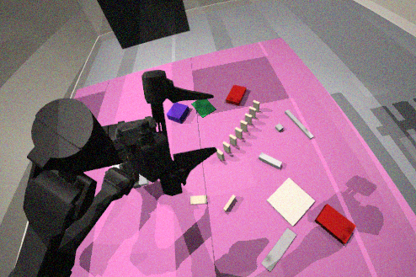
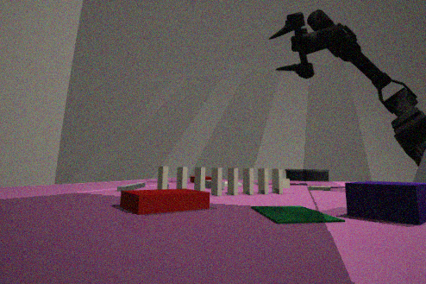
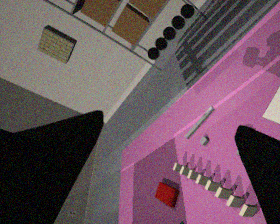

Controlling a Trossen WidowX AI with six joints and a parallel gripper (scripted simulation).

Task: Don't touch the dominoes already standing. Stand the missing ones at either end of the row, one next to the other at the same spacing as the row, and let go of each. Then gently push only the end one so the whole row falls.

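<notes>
Pink counter, end effector wide open, empty.
Arm hides the counter's nine-o'clock side; two dominoes lie flat at six o'clock of the standing row.

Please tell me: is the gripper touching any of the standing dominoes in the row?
Apart. The exterior view shows the open gripper high in the air, well above the row of standing dominoes on the pink surface.

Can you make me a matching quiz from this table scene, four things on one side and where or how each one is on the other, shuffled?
Things:
1. gripper
2. purple block
3. two loose dominoes
4. white square tile

States:
A. lying flat near the row's close end
B. beside the green tile
C. open, high above the table
D. next to a red block

Pairs: 1-C, 2-B, 3-A, 4-D
</notes>
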